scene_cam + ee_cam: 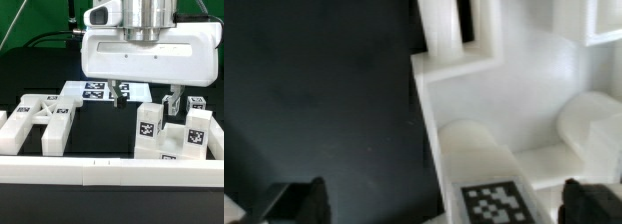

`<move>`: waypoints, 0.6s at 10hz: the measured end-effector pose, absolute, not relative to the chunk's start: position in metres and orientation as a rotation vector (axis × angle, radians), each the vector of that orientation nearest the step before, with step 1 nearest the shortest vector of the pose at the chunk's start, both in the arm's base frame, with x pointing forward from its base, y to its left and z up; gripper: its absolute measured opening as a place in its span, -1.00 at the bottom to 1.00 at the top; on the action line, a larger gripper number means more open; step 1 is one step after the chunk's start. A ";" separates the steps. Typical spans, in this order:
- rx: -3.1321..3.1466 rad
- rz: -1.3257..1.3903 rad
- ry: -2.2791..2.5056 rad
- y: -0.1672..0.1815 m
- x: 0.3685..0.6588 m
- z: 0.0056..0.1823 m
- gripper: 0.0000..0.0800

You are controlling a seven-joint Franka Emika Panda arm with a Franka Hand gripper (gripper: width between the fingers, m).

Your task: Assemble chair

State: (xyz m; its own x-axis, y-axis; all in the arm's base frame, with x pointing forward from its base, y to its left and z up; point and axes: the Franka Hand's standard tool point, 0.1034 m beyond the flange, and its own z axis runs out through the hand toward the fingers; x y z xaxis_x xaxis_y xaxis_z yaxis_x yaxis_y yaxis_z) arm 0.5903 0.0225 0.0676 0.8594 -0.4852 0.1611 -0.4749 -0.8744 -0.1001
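My gripper (144, 98) hangs open over the chair parts on the exterior view's right. Below it stands an upright white post (150, 126) with a tag, part of a chunky white cluster (193, 132). In the wrist view that tagged post (494, 196) lies between my spread fingers (304, 202), nearer one finger than the other and touched by neither; the gripper (446, 202) holds nothing. An X-braced side frame (42, 117) lies flat on the black table at the exterior view's left.
A long low white border rail (110, 176) runs along the front. The marker board (98, 91) lies at the back behind the gripper. A small tagged cube (198, 103) sits at the far right. Black table (313, 90) shows beside the cluster.
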 end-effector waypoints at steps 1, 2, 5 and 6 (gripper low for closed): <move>-2.978 -0.285 0.770 0.020 0.593 0.065 0.62; -2.984 -0.293 0.771 0.018 0.594 0.060 0.62; -2.987 -0.289 0.789 0.031 0.589 0.045 0.62; -3.003 -0.300 0.743 0.034 0.589 0.044 0.62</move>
